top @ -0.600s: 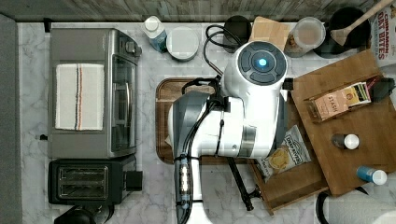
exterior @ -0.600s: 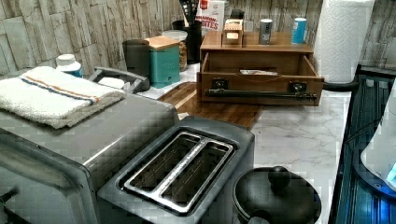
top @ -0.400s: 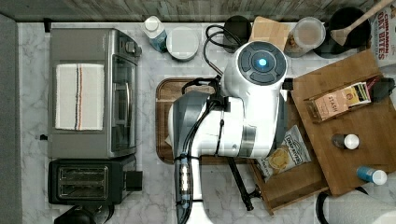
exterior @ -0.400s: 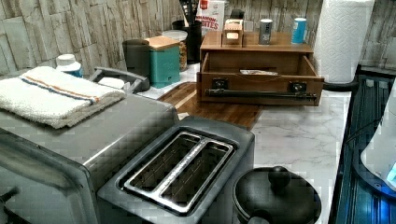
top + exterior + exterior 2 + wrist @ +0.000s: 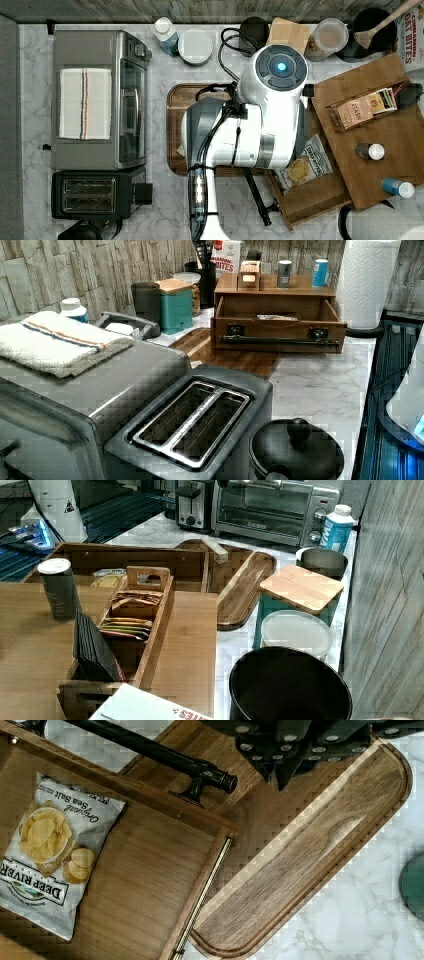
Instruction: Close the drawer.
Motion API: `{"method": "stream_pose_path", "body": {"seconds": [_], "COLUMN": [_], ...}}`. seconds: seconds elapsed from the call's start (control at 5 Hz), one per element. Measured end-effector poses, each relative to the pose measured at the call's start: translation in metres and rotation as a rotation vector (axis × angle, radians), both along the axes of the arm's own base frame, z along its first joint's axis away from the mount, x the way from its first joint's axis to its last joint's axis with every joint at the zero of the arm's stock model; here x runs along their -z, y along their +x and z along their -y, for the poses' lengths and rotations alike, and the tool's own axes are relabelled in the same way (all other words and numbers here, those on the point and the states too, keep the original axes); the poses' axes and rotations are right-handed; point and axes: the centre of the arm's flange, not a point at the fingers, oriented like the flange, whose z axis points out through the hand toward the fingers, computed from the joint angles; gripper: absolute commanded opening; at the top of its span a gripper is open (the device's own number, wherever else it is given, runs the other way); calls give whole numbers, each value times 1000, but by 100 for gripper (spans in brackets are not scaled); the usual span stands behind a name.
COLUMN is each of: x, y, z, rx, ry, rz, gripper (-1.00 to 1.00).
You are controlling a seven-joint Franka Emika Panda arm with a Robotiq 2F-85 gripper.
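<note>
Surface: we see a white marbled surface (image 5: pixel 165 205) under everything, with a wood-plank wall behind it in the left view.
Drawer: the drawer (image 5: pixel 278 328) stands pulled out of its cabinet (image 5: pixel 274 288); in the left view its front faces the camera and its long axis runs across the picture.
Drawer, from above: in the top view the drawer (image 5: pixel 312 197) sticks out toward the top view's lower left, its front edge running on a slant, partly hidden under the arm (image 5: pixel 250 135).
Handle: we note the black bar handle (image 5: pixel 280 341) along the drawer's front, parallel to its long axis; in the wrist view the handle (image 5: pixel 160 755) runs as a dark diagonal bar on its mounts.
Inside: a bag of crisps (image 5: pixel 47 852) lies flat on the drawer floor (image 5: pixel 145 870).
Tray: a dark wood serving tray (image 5: pixel 310 855) lies just beside the drawer's front corner, its long axis at an angle to the handle.
Gripper: we see the dark underside of the gripper (image 5: pixel 295 750) above the tray, near the handle's end and touching nothing; we cannot tell whether its fingers are apart or together.
Cabinet top: a tea box (image 5: pixel 362 107) and two small bottles (image 5: pixel 371 151) stand on it.
Elsewhere: we see a toaster oven (image 5: pixel 100 100) with a folded towel (image 5: pixel 85 102) on it, and a toaster (image 5: pixel 92 195) just beside the oven, well apart from the drawer.
</note>
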Motion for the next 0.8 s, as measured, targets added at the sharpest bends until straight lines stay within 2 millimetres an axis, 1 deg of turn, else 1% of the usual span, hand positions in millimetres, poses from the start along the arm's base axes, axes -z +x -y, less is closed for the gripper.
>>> {"method": "stream_pose_path", "body": {"seconds": [0.2, 0.4, 0.6, 0.8], "x": [4, 15, 26, 35], "y": [-3, -18, -29, -33], "z": [4, 3, 2, 2], "rx": [-16, -41, -43, -43], "ry": [-4, -1, 3, 5], "rz": [59, 57, 31, 11], "gripper": [-96, -92, -92, -94]}}
